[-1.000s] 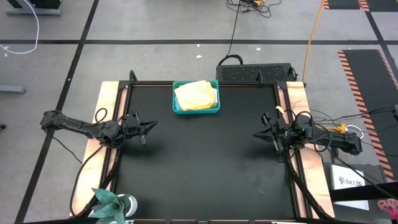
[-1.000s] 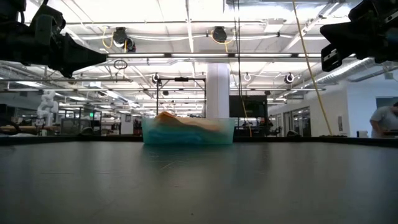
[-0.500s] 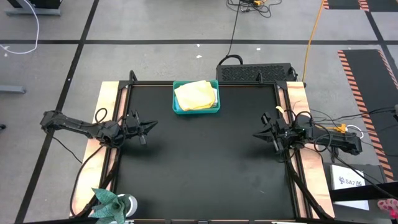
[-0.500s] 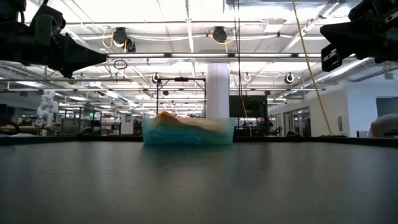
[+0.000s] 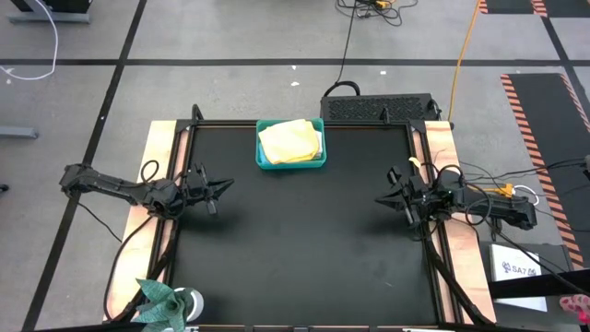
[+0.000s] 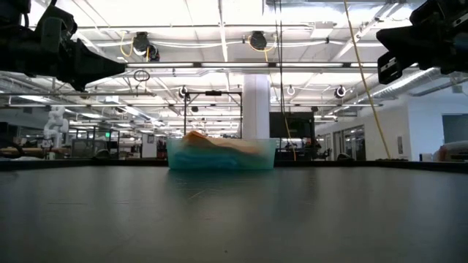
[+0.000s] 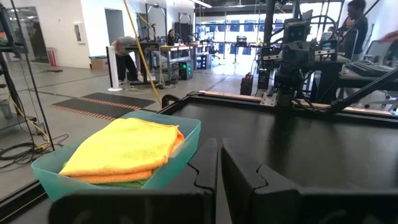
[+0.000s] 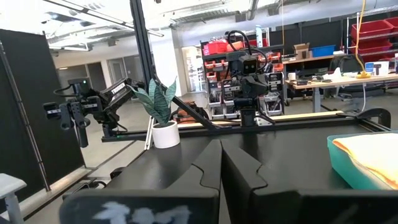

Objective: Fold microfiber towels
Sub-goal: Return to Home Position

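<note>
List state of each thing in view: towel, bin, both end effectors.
orange-yellow towel: folded, lying on top inside the bin.
teal bin: upright at the far edge of the table.
left end effector: shut, empty, above the table's left side.
right end effector: shut, empty, above the table's right side.

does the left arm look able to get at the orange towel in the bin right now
Probably yes. The left gripper hangs shut at the left of the table, with nothing standing between it and the teal bin at the far edge. The orange-yellow towel lies on top of the stack, uncovered.
</note>
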